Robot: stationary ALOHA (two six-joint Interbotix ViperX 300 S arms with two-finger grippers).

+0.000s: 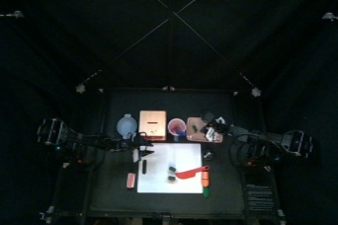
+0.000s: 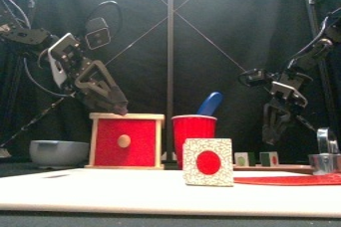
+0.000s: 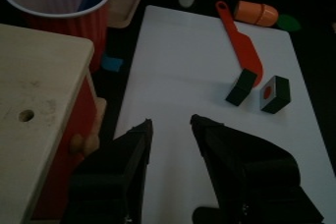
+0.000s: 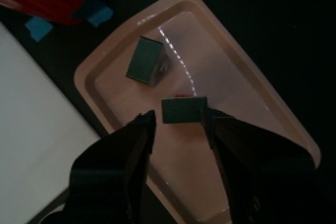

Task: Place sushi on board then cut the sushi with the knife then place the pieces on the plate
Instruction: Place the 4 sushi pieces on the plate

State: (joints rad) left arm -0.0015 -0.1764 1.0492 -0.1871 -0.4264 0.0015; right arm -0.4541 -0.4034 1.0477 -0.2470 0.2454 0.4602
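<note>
1. Nearest in the front view, one sushi piece stands on end on the white board, its red centre facing forward.
2. The left wrist view shows a pair of pieces side by side at the red knife's blade end.
3. The right wrist view shows the pink tray with a far piece and a near piece at the tips of the right claw. Its jaws are apart, and contact is unclear.
4. The left claw is spread and empty over bare board beside the wooden box.
5. The red cup hides most of the blue knife.
</note>
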